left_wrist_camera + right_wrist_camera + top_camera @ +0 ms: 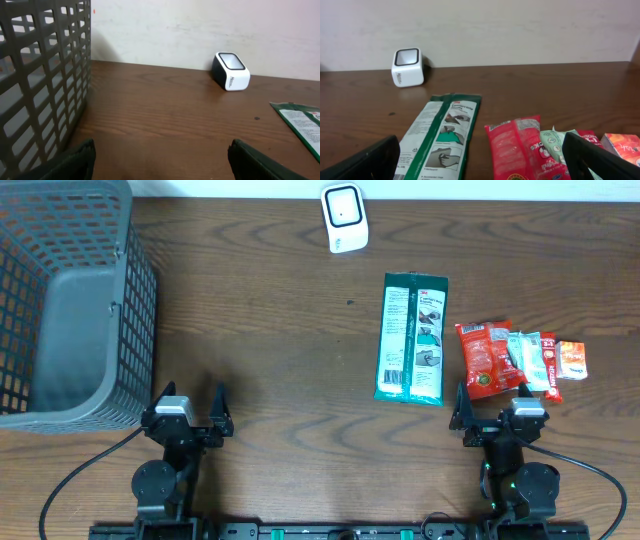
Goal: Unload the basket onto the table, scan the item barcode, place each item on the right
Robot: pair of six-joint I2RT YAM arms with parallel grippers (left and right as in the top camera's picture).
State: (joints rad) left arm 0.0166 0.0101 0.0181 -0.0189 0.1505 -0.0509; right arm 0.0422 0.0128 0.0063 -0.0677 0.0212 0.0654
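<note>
Green packet (412,338) is lying right of centre on the counter (280,310), its long axis running top to bottom. The right claw (493,405), gaping wide and empty, is sitting just below-right of it, much nearer than the left claw (192,402), also wide, at lower left.

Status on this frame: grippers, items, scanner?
Left gripper open, empty, by the basket. Right gripper open, empty, near the snack packets. Green packet flat, untouched. Scanner at far edge, nothing blocking.

Bare worktop (270,330) lies open between the grey mesh basket (70,300) on the left and the green packet (412,338); snack packets (487,358), seemingly overlapping, crowd the right.
</note>
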